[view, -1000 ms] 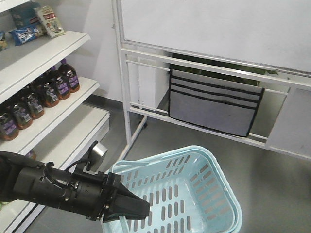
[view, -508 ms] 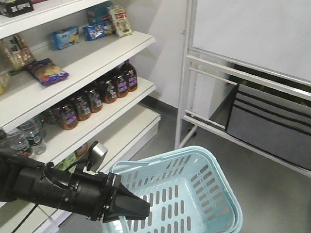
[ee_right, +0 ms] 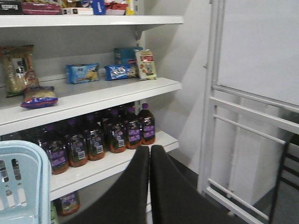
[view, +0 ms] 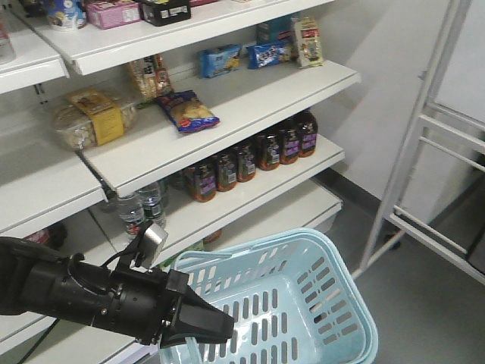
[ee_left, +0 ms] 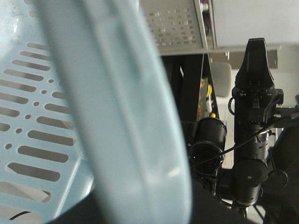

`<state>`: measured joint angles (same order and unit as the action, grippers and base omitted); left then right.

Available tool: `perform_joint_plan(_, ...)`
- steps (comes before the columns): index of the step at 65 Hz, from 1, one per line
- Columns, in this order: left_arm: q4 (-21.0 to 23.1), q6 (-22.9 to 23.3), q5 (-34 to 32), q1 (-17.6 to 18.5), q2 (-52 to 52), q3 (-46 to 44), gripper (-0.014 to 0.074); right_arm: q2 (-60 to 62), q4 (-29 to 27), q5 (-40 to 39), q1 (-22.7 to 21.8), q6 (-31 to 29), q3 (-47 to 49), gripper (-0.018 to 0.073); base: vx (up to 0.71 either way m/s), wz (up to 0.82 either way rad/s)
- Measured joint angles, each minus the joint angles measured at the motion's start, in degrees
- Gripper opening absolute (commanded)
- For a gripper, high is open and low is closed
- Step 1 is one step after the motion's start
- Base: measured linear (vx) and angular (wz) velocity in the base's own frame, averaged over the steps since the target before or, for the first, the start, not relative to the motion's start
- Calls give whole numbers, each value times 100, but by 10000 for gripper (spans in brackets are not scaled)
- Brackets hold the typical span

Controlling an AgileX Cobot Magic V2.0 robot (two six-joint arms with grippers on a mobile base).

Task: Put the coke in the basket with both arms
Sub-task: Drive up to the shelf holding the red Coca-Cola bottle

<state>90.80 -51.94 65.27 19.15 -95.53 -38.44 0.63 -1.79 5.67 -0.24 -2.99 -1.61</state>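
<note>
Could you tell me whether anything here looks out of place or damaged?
Nothing looks spilled or damaged. The one oddity is the blue snack bag, lying flat and skewed on its shelf. The basket is empty.

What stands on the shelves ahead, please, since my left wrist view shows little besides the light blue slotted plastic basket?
Observer: A row of dark brown bottles with purple labels stands on a white shelf.
Operator: And what lies above them?
Observer: Blue snack packets lie on the next shelf up.
Operator: Is anything in the basket yet?
Observer: No; in the front view, the floor of the basket that shows is bare.
</note>
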Motion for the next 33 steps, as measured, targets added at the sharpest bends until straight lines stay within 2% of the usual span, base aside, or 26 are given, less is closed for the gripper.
perform_joint_plan(33, 0, 0, 0, 0, 0, 0, -6, 0, 0, 0, 0, 0, 0, -10, 14, 54)
